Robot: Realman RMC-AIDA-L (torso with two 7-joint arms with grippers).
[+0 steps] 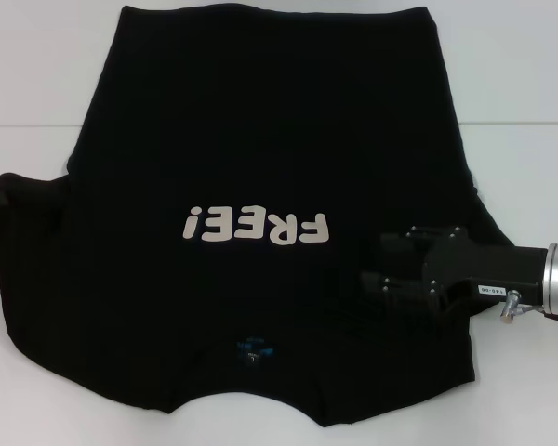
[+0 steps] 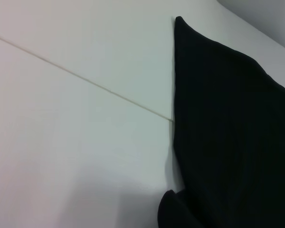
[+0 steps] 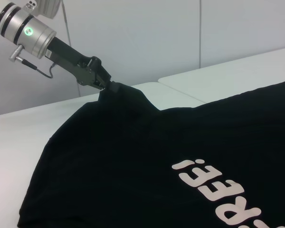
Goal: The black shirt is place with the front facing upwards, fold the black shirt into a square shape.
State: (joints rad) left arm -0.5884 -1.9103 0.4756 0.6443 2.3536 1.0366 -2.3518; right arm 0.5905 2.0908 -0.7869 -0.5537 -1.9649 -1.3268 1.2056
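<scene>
Shirt (image 1: 260,139) lies flat on white table (image 1: 37,56), face up, collar near, hem far. Soft, limp, light knit; will sag and drag, so grip at sleeve edges or corners. Left gripper (image 3: 107,84) pinches left sleeve cloth, tenting it. Right gripper (image 1: 377,265) hovers over right chest; fingers are spread open. Matte black, white "FREE!" print (image 1: 256,226).

Left gripper (image 3: 107,85) pinched closed – right gripper (image 1: 377,265) hovering low
</scene>
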